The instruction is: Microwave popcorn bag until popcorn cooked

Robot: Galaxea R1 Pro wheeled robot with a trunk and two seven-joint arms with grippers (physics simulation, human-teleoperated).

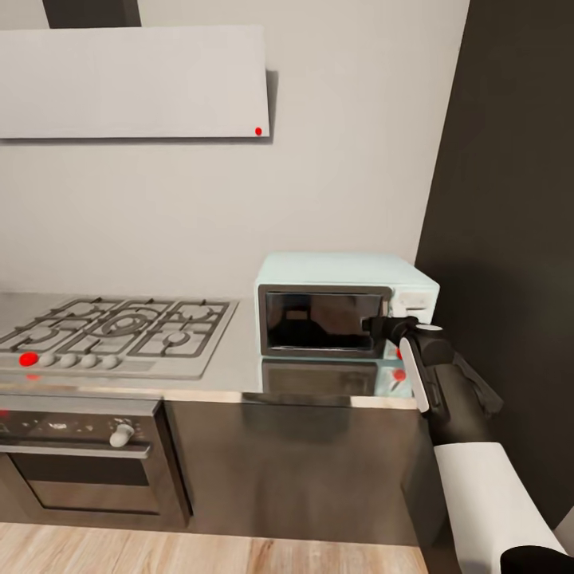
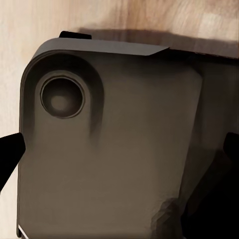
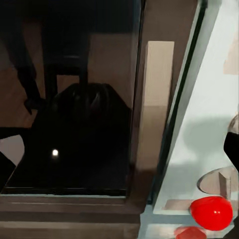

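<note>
Closed microwave point(image 1: 344, 304) on the steel surface point(image 1: 239, 359), right of the hob point(image 1: 112, 331); right pincer point(image 1: 381, 325) at the door's right edge beside the knobs, its spread indiscernible; a dark rounded shape behind the glass, identity uncertain.

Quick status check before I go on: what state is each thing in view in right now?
microwave: door shut, standing on the countertop.
right gripper: at the microwave door's right edge, by the knobs; open or shut unclear.
stove: no flame seen, nothing on the grates.
oven: door shut.
popcorn bag: cannot place it.
</note>
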